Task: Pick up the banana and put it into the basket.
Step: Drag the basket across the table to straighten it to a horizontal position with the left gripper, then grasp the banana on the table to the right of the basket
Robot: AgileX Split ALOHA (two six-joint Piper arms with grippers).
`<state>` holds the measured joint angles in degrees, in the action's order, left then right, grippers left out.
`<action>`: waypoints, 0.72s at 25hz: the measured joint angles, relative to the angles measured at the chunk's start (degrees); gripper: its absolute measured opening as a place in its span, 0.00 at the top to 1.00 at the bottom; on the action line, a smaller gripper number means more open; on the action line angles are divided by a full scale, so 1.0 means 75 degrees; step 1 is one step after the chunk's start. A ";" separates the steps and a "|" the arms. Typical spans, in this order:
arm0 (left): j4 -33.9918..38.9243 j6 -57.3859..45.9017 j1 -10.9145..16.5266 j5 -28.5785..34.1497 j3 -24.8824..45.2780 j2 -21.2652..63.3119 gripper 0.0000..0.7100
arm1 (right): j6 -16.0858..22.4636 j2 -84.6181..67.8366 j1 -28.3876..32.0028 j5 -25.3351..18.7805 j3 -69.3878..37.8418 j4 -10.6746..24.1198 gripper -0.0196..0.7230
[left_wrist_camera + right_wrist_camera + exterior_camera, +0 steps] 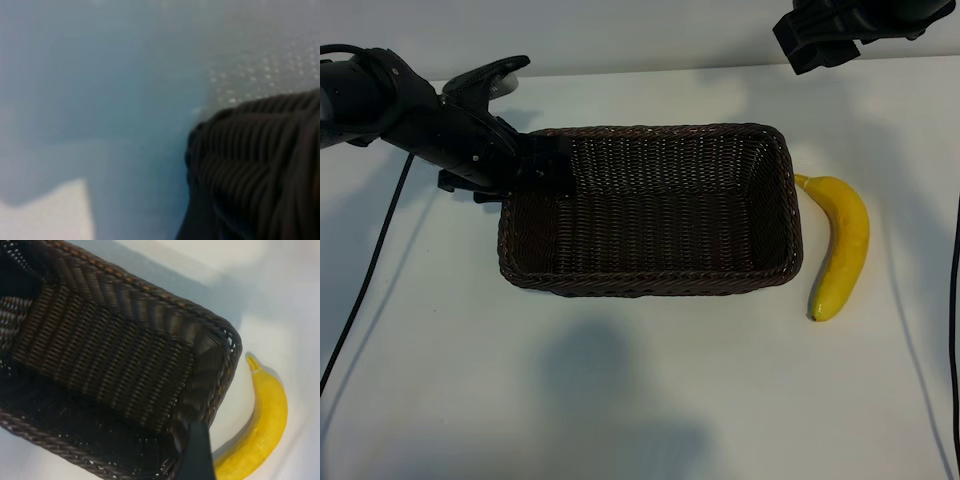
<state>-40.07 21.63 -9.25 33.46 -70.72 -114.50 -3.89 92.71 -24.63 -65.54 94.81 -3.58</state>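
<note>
One banana (842, 243) lies outside the basket (650, 272); left claw (542, 168) state unclear, right claw open.

white table (620, 400), black cable (365, 280), perhaps matte

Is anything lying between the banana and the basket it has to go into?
Nothing visible. The banana lies on the table just outside the right end of the basket, its stem tip near the rim. Only the basket's low side wall separates it from the empty inside. The right pincer hangs above that end.
</note>
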 joint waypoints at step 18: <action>0.0555 0.0059 0.0193 0.0969 -0.0146 0.1325 0.13 | 0.0000 0.0000 0.0000 -0.0092 0.0000 0.0000 0.16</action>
<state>-35.92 22.07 -7.80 40.73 -71.81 -104.56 -3.89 92.71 -24.63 -66.23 94.81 -3.58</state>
